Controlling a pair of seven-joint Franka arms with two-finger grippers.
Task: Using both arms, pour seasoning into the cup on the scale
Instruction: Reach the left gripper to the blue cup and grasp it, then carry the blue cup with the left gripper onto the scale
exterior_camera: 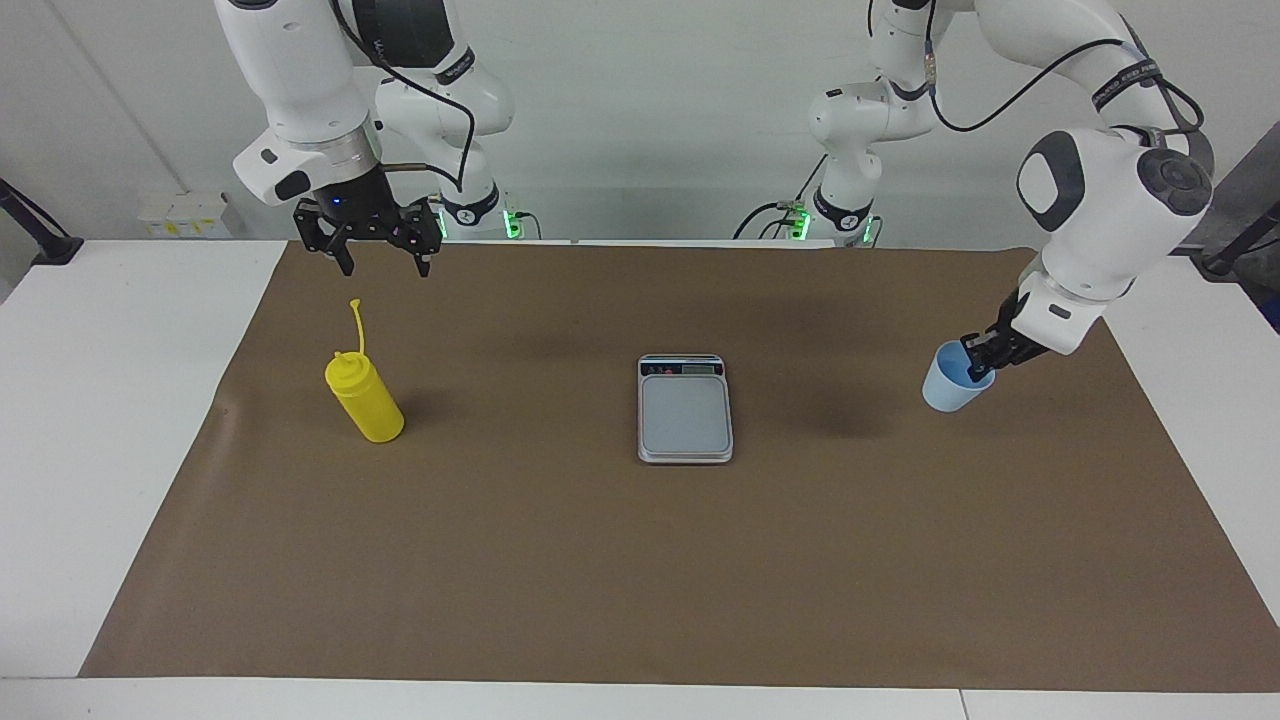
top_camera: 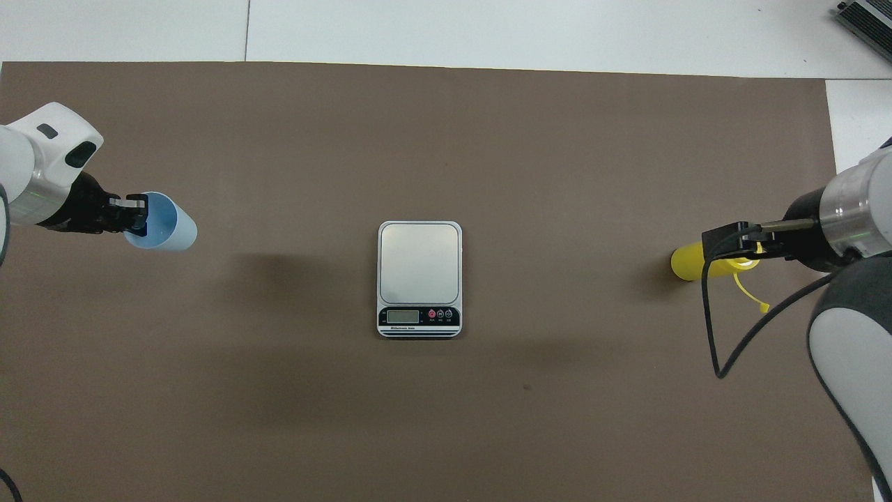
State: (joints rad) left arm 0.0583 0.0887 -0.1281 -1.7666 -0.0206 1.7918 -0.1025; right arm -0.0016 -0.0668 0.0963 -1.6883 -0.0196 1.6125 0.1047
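Your bench (exterior_camera: 120, 420): scale (exterior_camera: 685, 408) mid-mat, plate bare. Bottle (exterior_camera: 366, 398) upright toward the right arm's end, right claw (exterior_camera: 378, 262) wide above it. Left claw (exterior_camera: 978, 360) pinches the cup (exterior_camera: 950, 380) rim, cup lifted and tilted over the mat.

You have a white bench (exterior_camera: 120, 420) with a large brown paper mat (exterior_camera: 640, 580) covering most of its top; white margins show at the frame's edges. A seam (top_camera: 247, 31) splits the bench top near the upper left of the overhead frame. A plain white wall (exterior_camera: 640, 110) fills the top of the facing frame, evenly lit. Small white boxes (exterior_camera: 185, 215) sit at upper left.
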